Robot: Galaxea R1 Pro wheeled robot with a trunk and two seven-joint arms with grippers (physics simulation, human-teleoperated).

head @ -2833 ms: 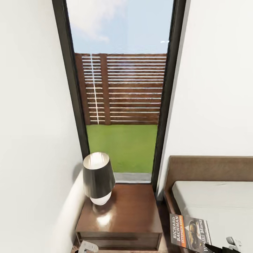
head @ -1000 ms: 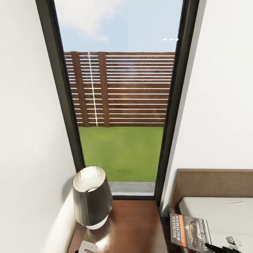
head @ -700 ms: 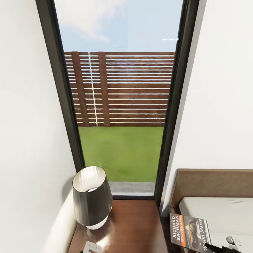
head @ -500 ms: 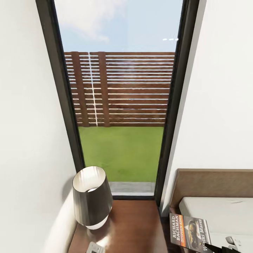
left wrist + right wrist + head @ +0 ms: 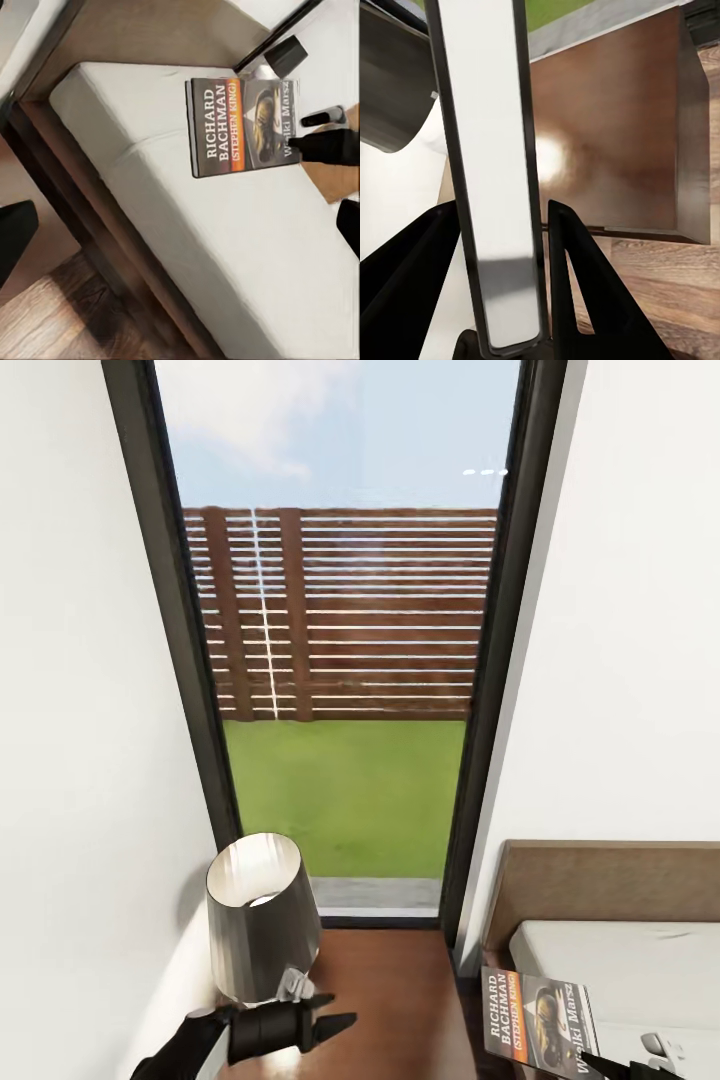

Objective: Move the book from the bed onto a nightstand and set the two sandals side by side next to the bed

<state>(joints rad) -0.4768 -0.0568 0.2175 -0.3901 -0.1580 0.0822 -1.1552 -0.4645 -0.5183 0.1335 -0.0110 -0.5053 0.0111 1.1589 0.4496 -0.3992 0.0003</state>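
The book, black and orange with white lettering, hangs upright above the near corner of the bed, with my right gripper shut on its lower edge. In the right wrist view the book's pale edge stands between the two black fingers, and the nightstand lies beyond it. My left gripper hovers open over the nightstand beside the lamp. The left wrist view looks across at the held book and the mattress. The sandals are out of view.
A dark-shaded lamp stands on the nightstand's left rear part. A tall dark-framed window is straight ahead, with white walls on both sides. The brown headboard rises at the right. Wood floor runs along the bed frame.
The camera came closer to the window and nightstand, then held still. My left arm rose into the head view, beside the lamp. The book and right gripper stayed put.
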